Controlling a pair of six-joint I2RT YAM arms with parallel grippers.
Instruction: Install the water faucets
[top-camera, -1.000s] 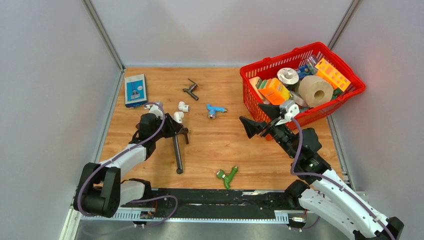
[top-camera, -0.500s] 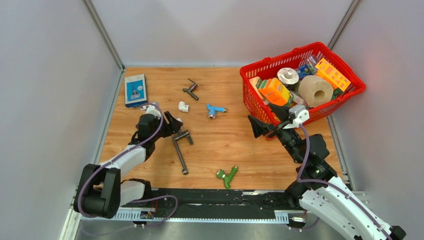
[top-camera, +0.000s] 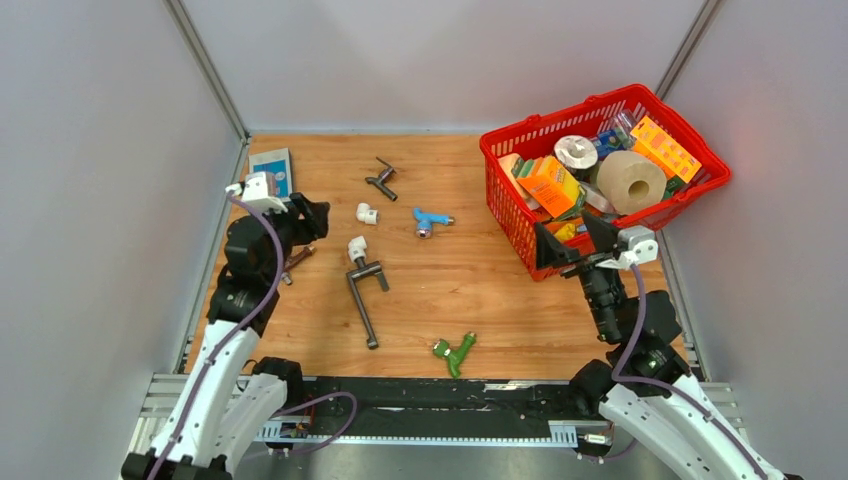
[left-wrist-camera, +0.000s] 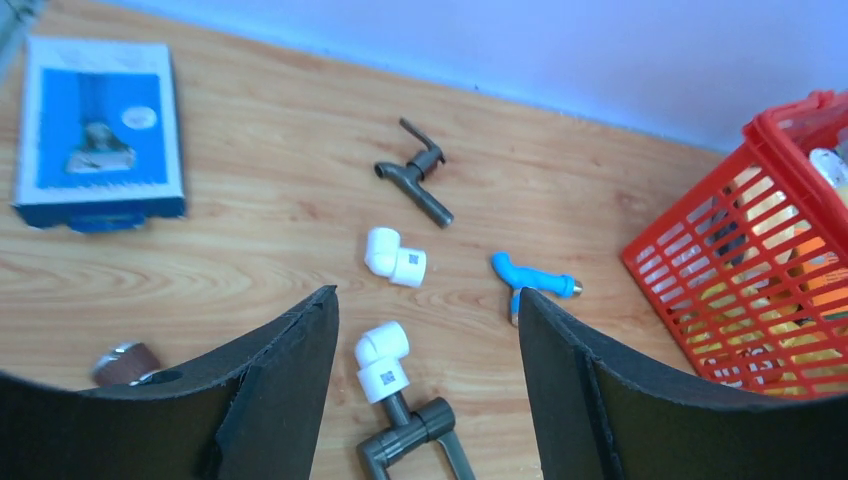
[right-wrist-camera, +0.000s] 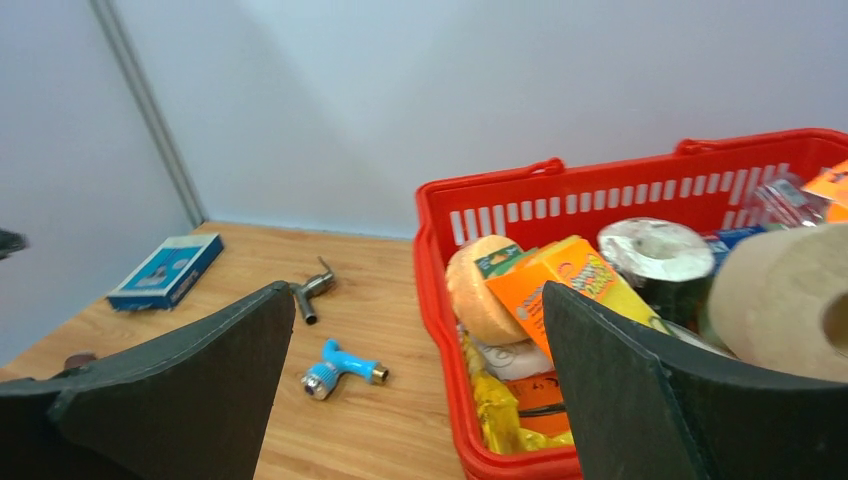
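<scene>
Grey panel walls enclose a light wooden table on three sides.

1. Red plastic lattice basket, at 2 o'clock on the table, filled with boxes, paper rolls and packets.
2. Left gripper, at 9 o'clock: fingers well apart, nothing between them, raised above the wood.
3. Right gripper, at 3 o'clock, just beside the basket's near corner: fingers spread wide, holding nothing.
4. Flat blue-and-white cardboard box, at 10 o'clock, against the left wall.
5. Long thin dark-grey metal faucet with side lever, at 8 o'clock from table centre, lying flat. A white plastic elbow fitting sits on its far end.
6. Green plastic faucet, at 6 o'clock, near the front edge.
7. Blue-handled faucet, at 12 o'clock, lying on its side.
8. Short dark-grey metal faucet, at 11 o'clock, well apart from the others.
9. Second white plastic elbow fitting, loose, between the short faucet and the long one.
10. Small brown cylindrical piece, beside the left gripper; its kind cannot be told.
</scene>
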